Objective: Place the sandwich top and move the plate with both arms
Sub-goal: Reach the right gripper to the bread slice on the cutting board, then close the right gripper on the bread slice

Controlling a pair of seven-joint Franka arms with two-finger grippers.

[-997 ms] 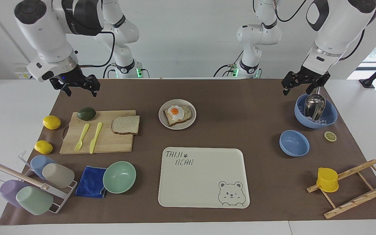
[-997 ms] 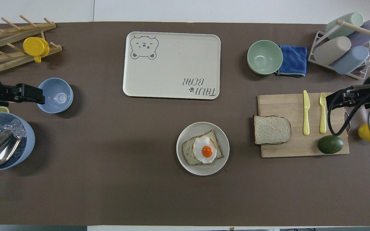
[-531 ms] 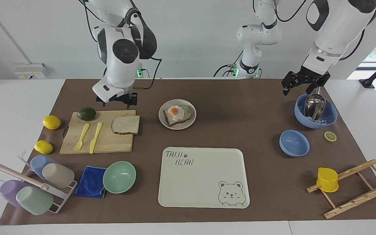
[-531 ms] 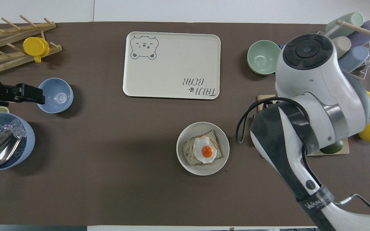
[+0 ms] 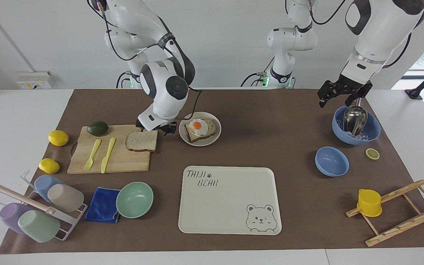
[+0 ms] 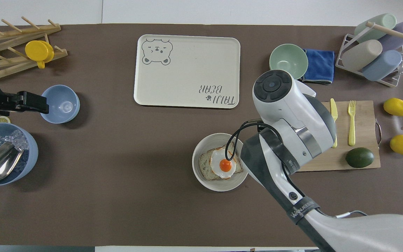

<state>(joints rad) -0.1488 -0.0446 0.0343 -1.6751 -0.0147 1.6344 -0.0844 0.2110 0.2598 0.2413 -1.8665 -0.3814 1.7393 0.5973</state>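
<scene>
Brown-covered table under white walls. Right gripper [image 5: 158, 129] low, fingers spread, just above the robot-side edge of the bread slice [image 5: 142, 140] on the cutting board [image 5: 123, 162]; beside them the plate [image 5: 212, 139] with egg toast [image 5: 200, 129]. Left gripper [image 5: 341, 96] waiting, fingers spread, above the small blue bowl.

table [image 5: 20, 121]: carrying brown mat [image 5: 263, 110]
mat: holding plate [image 5: 214, 138], tray [image 5: 230, 217], cutting board [image 5: 123, 162], bowls, lemons, racks
</scene>
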